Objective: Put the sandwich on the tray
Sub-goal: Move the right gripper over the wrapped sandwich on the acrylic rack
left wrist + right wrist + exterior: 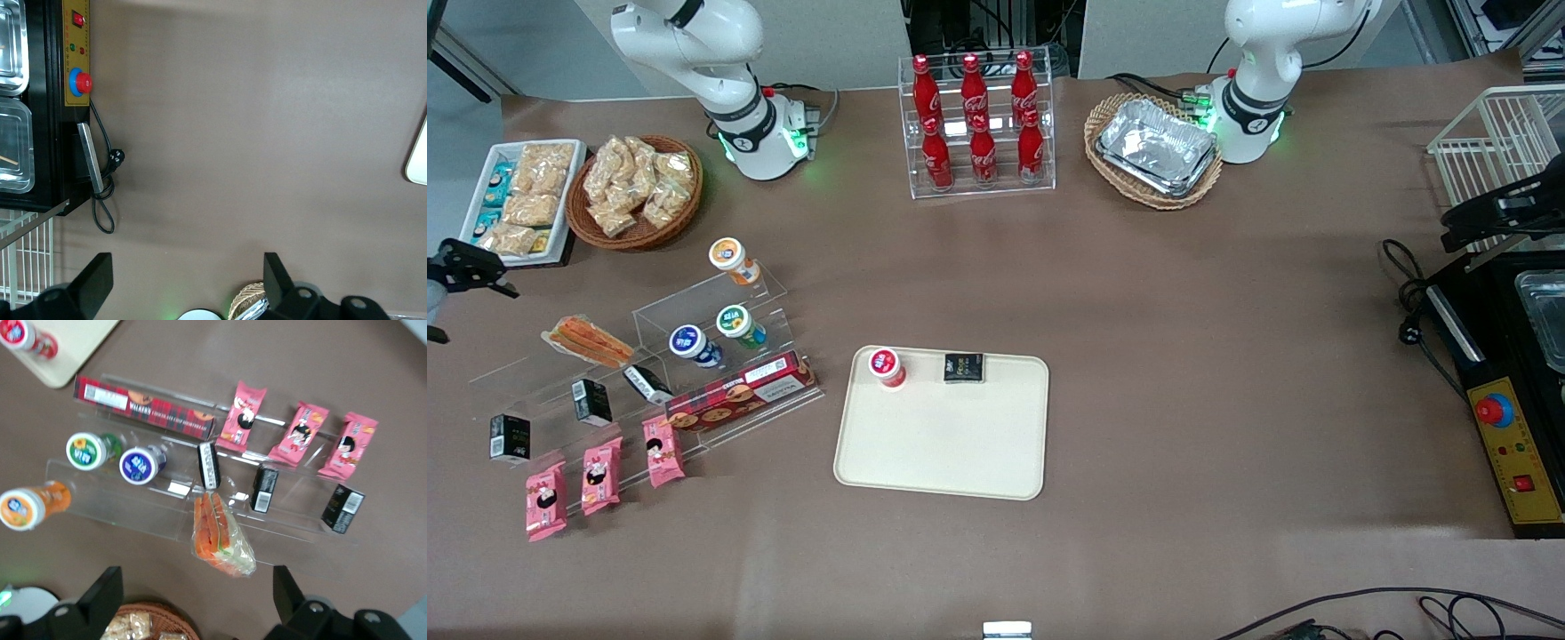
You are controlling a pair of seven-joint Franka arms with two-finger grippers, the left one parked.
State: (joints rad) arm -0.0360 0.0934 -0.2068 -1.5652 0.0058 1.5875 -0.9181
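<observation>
The sandwich [588,341] [221,538], a clear-wrapped wedge with orange and pale layers, lies on the upper step of a clear acrylic stand [560,382]. My gripper [467,267] [197,600] hangs open above the table at the working arm's end. It is a little farther from the front camera than the sandwich and apart from it, and nothing is between its fingers [105,592]. The cream tray [943,444] [70,350] lies flat near the table's middle. On the tray stand a red-lidded cup [887,366] and a small black packet [964,367].
The acrylic stands also carry round cups [735,324], a dark red biscuit box [740,392], black packs [591,401] and pink snack packs [599,474]. A wicker basket of snacks [634,190] and a white snack tray [523,199] sit near the gripper. A cola rack [980,124] stands farther back.
</observation>
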